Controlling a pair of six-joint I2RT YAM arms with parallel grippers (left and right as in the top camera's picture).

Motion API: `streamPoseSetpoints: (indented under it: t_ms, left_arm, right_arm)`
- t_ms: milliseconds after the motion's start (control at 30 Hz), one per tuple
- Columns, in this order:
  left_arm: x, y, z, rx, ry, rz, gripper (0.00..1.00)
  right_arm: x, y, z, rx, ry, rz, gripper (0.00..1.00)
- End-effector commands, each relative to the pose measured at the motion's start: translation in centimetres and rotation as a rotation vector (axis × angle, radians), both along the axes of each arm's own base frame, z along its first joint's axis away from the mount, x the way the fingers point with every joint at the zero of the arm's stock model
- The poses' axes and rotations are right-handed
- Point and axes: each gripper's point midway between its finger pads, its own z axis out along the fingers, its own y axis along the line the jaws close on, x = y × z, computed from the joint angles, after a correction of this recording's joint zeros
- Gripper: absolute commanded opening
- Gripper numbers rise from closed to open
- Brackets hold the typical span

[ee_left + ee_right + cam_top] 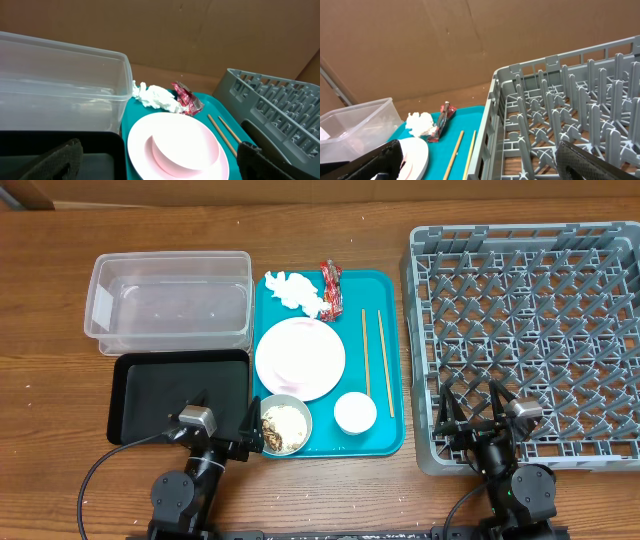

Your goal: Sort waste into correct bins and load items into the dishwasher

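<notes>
The left gripper (222,416) and right gripper (472,406) are spread wide, empty; a crumpled napkin (295,290) is laid beside a glossy wrapper (331,288).

1. Overhead looks straight down on the whole table (330,490).
2. Left wrist sits low and near, facing across the plate (175,145).
3. Right wrist sits low by the dish rack (560,115); both wrist views share napkin (420,123), wrapper (444,117), chopsticks (455,155).

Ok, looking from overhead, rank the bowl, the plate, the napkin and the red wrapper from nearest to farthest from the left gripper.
1. Bowl, just beside the left gripper, at the teal tray's near corner.
2. Plate, mid-tray.
3. Napkin, at the tray's far edge.
4. Red wrapper, far edge too, further right.
</notes>
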Motion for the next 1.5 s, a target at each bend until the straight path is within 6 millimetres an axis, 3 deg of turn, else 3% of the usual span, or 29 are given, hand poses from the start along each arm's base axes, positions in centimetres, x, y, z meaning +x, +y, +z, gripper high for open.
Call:
streamPoseSetpoints:
  t_ms: [0, 1267, 1467]
  left_arm:
    - [0.0, 0.1, 0.0, -0.004, -0.004, 0.002, 1.00]
    - [0.0, 0.1, 0.0, -0.004, -0.004, 0.002, 1.00]
    - [0.3, 1.6, -0.3, 0.243, -0.045, 0.072, 1.00]
  right_arm:
    - [0.0, -0.1, -0.2, -0.002, -0.006, -0.003, 1.00]
    - [0.0, -0.1, -0.2, -0.002, -0.006, -0.003, 1.00]
    - [0.0, -0.1, -0.2, -0.002, -0.006, -0.003, 1.00]
